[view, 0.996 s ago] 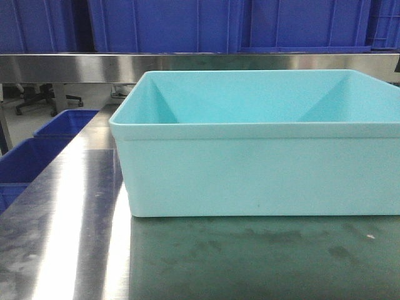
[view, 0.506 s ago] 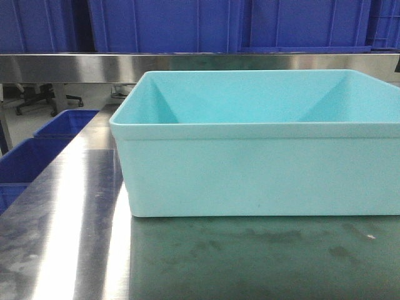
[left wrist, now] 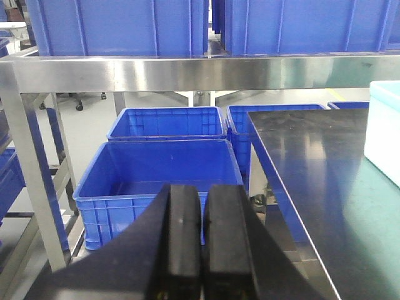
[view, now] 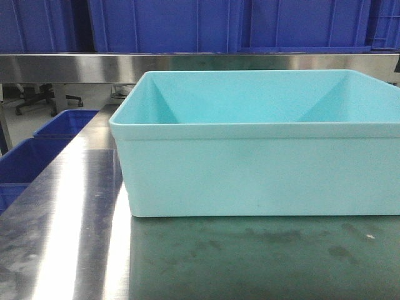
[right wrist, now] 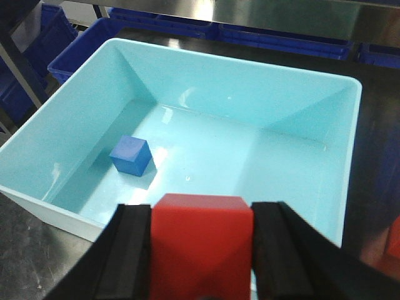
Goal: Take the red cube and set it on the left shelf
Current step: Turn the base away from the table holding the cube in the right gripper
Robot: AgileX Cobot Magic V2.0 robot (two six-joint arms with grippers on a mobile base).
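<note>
Tub (view: 256, 169) on table (view: 62, 237); small cube (right wrist: 130, 155) inside, left part. Shelf (view: 200, 65) behind carries crates (view: 162, 25); floor crates (left wrist: 159, 169) left of table.

We can read no text, label, brand, number or sign in any view. The turquoise bin (view: 250, 175), the blue crates (left wrist: 125, 219) and the red cube (right wrist: 200, 244) show us only plain surfaces.

red cube (right wrist: 201, 240) base cropped, bin (view: 250, 175) clipped
</note>
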